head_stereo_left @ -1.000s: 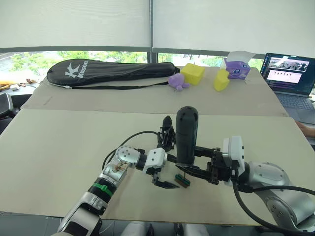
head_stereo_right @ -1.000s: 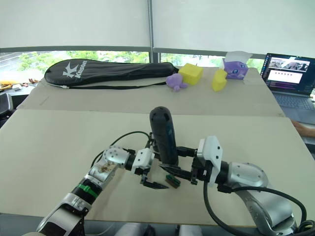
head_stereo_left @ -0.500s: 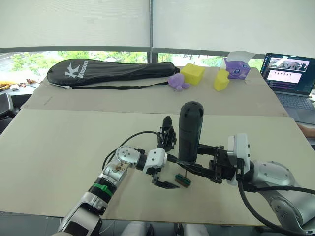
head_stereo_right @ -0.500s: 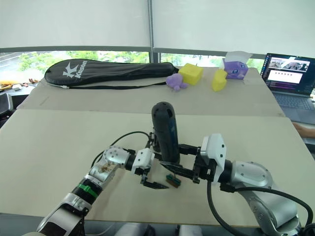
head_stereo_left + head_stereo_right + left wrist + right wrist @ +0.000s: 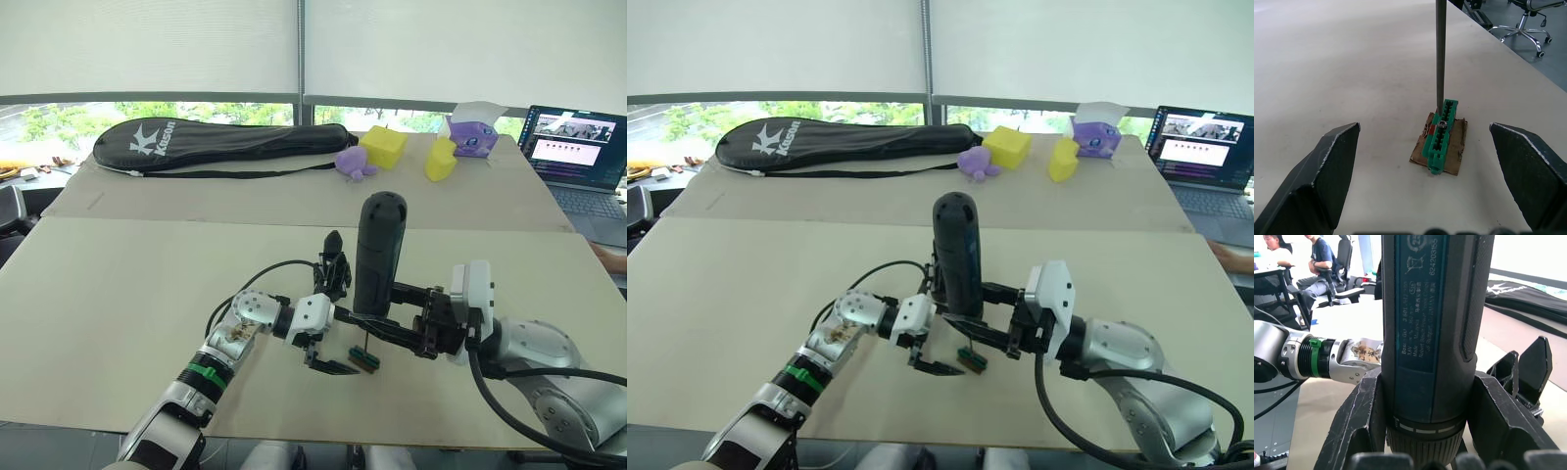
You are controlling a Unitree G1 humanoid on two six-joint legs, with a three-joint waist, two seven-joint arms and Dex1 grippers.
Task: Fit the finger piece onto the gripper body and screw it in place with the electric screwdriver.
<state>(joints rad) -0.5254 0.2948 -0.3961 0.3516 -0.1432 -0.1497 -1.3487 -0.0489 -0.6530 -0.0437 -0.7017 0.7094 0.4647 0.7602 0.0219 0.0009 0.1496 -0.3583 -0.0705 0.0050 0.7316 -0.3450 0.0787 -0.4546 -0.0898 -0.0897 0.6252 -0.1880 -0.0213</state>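
**A:** Where do you stand on the job?

**B:** Your right tool (image 5: 380, 313) is pinching the electric screwdriver (image 5: 378, 255) by the lower barrel and holds it upright at the centre of the frame. Its bit (image 5: 1440, 54) comes straight down to just short of a small screw (image 5: 1442, 126) seated in the green block (image 5: 1442, 132), which lies on a scrap of cardboard (image 5: 1455, 152) on the counter (image 5: 118, 294). I judge you are picking up the screw, not driving it.

**A:** And the left side?

**B:** Your left tool (image 5: 1423, 128) is spread wide. One finger sits on each side of the block, and neither touches it.

**A:** Where's the part itself?

**B:** The gripper body (image 5: 333, 264) shows just above the left tool in the head view, prong pointing up, and nothing grips it. I cannot pick out the finger piece.

**A:** So what comes next?

**B:** Set the bit square in the screw head, then lift. Then bring the left tool to the gripper body to steady it. A tilted bit could drop the screw.
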